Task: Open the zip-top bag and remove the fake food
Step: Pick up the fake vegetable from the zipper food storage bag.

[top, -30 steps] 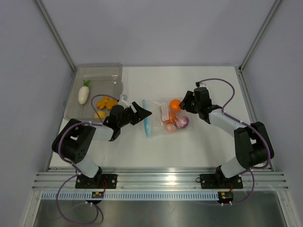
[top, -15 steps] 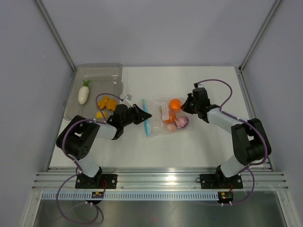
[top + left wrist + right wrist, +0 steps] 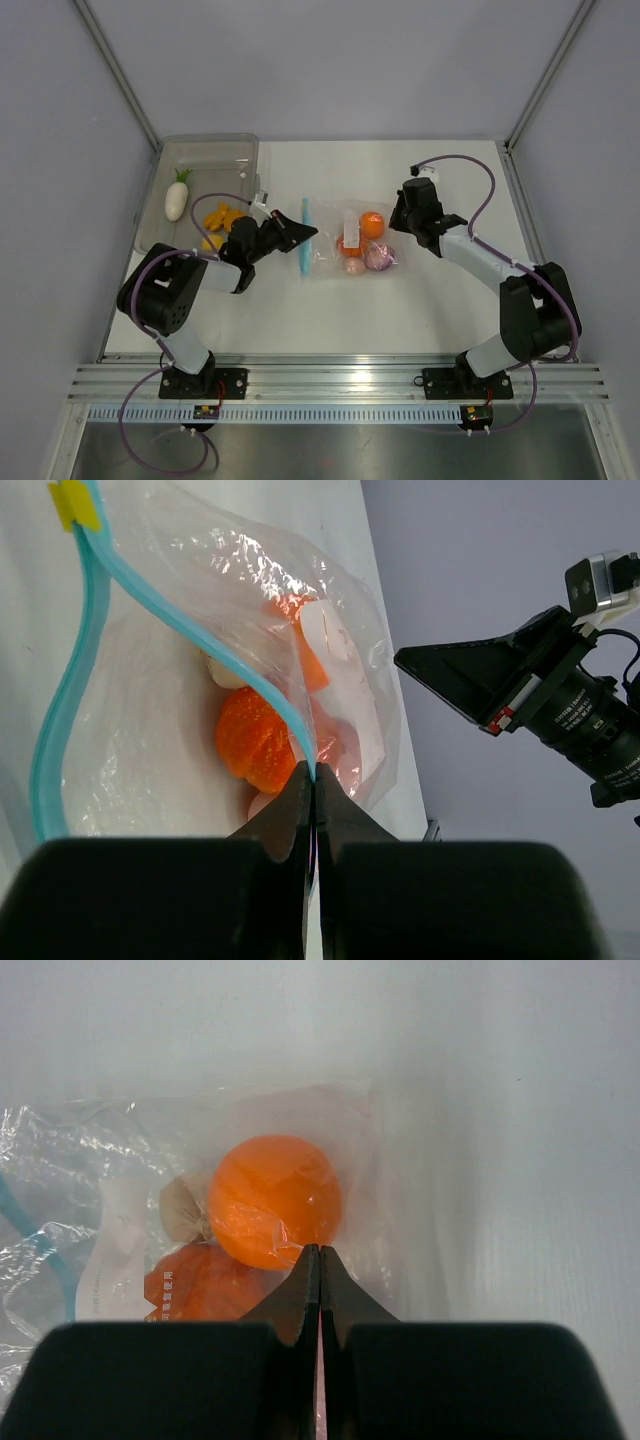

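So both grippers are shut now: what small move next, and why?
Probably draw the left gripper back to widen the mouth. It pinches one lip of the blue zip strip, already parted from the other, while the right gripper seems shut on nothing above the zip-top bag at its far end beside the orange piece.

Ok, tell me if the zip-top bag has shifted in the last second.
Yes, slightly: the zip-top bag has slid so its zip strip ends farther from the table's near edge, a little closer to the tray.
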